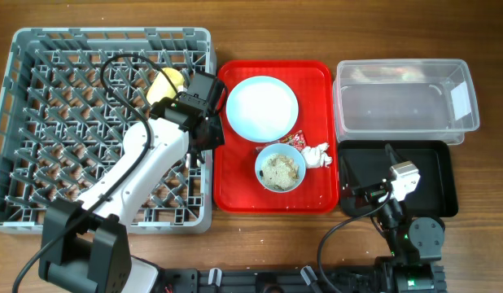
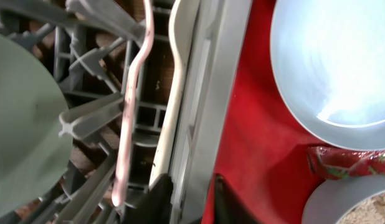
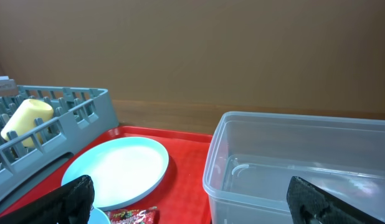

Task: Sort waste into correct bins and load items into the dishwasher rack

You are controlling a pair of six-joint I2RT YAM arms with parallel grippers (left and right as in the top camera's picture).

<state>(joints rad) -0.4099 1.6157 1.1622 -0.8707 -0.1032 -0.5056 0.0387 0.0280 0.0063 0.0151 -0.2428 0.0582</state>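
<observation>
The grey dishwasher rack (image 1: 15, 122) stands at the left with a yellow cup (image 1: 166, 81) in it. My left gripper (image 1: 207, 134) is only slightly open at the rack's right wall. In the left wrist view its fingers (image 2: 192, 202) straddle that wall (image 2: 208, 93). A pink utensil (image 2: 131, 93) and a cream utensil (image 2: 174, 93) lie inside the rack, and the cream one's end touches the left finger. The red tray (image 1: 317, 81) holds a light blue plate (image 1: 262, 107), a bowl of food scraps (image 1: 280, 169), a red wrapper (image 1: 294, 138) and a white crumpled tissue (image 1: 317, 155). My right gripper (image 1: 395, 189) is open and empty over the black bin (image 1: 435, 175).
A clear plastic bin (image 1: 402, 102) stands at the back right, also in the right wrist view (image 3: 292, 162). A pale green round item (image 2: 18, 124) sits in the rack at the left of the left wrist view. Wooden table surrounds everything.
</observation>
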